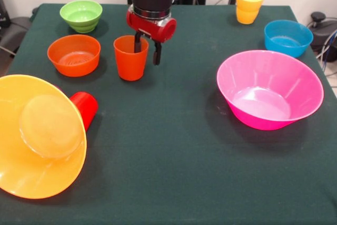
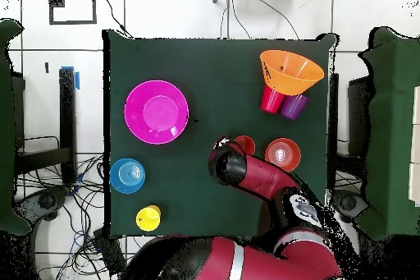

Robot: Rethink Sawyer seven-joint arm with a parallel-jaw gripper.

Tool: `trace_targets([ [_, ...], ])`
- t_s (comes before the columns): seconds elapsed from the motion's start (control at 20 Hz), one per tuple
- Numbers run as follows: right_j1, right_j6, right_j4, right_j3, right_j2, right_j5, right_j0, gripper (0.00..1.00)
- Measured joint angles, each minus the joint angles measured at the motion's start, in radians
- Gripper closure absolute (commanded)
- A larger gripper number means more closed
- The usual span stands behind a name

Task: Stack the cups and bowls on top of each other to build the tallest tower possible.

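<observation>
No writing legible. Gripper (image 1: 148, 51) parted astride orange cup's (image 1: 130, 58) rim, one finger inside, beside orange bowl (image 1: 73, 55). Purple cup (image 2: 294, 106) hidden behind tipped yellow-orange bowl (image 1: 38, 135) from the front.

Table (image 1: 174, 156): carries everything below; sides as in the front view.
Far-left small bowl (image 1: 81, 15): upright, far left corner.
Second small bowl (image 1: 73, 55): just in front of the far-left one.
Middle cup (image 1: 130, 57): upright, just right of the second small bowl.
Gripper (image 1: 147, 51): above the middle cup's right wall, one finger inside, one outside.
Tipped large bowl (image 1: 39, 135): on its side, near left, mouth toward the near edge.
Hind cup (image 1: 84, 109): just behind the tipped bowl.
Hidden cup (image 2: 293, 106): overhead view only, beside the hind cup.
Upright large bowl (image 1: 269, 90): right of centre.
Right small bowl (image 1: 287, 38): behind the upright large bowl.
Corner cup (image 1: 249, 5): far right, behind the right small bowl.
</observation>
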Motion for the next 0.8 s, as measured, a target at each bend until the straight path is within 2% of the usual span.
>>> trace_targets([
  [0.25,0.001,0.000,0.000,0.000,-0.003,0.000,0.000,0.00],
  [0.3,0.001,0.000,0.000,0.000,-0.007,0.000,0.001,1.00],
  [0.8,-0.007,0.000,0.000,0.000,-0.025,0.000,-0.001,1.00],
])
